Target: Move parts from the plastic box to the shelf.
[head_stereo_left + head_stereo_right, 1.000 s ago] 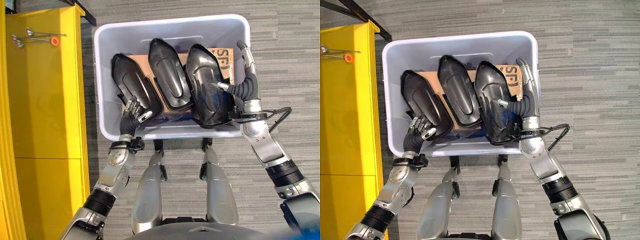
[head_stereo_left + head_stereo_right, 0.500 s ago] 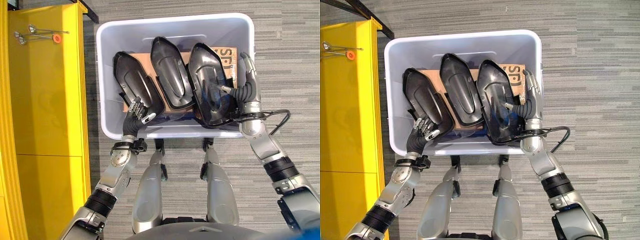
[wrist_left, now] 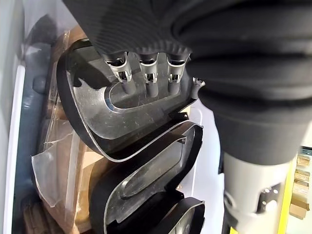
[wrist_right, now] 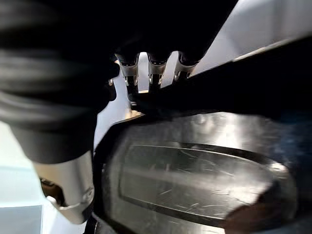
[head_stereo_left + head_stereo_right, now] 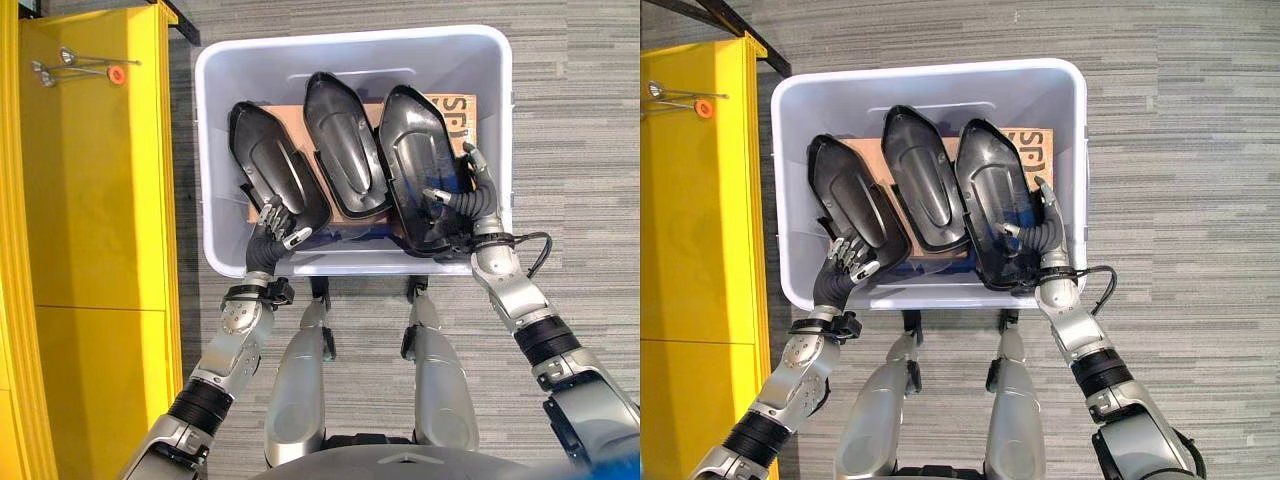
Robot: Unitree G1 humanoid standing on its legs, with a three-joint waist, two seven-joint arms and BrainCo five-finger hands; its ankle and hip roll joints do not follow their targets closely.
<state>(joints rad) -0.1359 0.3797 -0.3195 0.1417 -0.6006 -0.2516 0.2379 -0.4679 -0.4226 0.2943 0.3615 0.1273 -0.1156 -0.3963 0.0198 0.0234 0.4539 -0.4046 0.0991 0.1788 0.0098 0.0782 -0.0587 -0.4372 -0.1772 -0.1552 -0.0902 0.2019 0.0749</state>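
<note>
1. Floor (image 5: 580,150): grey striped carpet, lying under everything in the two eye views.
2. Shelf (image 5: 90,200): a yellow unit, standing along the robot's left side, just beside the box but apart from it. A few small metal pieces with an orange tag (image 5: 117,74) are lying on its top near the far end.
3. Box (image 5: 350,45): a pale plastic tub, sitting on the floor directly ahead of the robot.
4. Cardboard (image 5: 455,108): a brown sheet, lying in the bottom of the box beneath the parts, with one corner showing at the right.
5. Parts: three black moulded shells, lying side by side in the box, hollow sides up, with cardboard showing between the left and middle ones.
   - Left part (image 5: 268,170)
   - Middle part (image 5: 340,150)
   - Right part (image 5: 420,165)
6. Right hand (image 5: 468,195): reaching into the box at its right side, its fingers (image 4: 156,73) and thumb curling round the near right edge of the right part.
7. Left hand (image 5: 272,225): reaching over the near wall of the box, its fingers (image 3: 148,80) bending down into the hollow of the left part, touching its near end.
</note>
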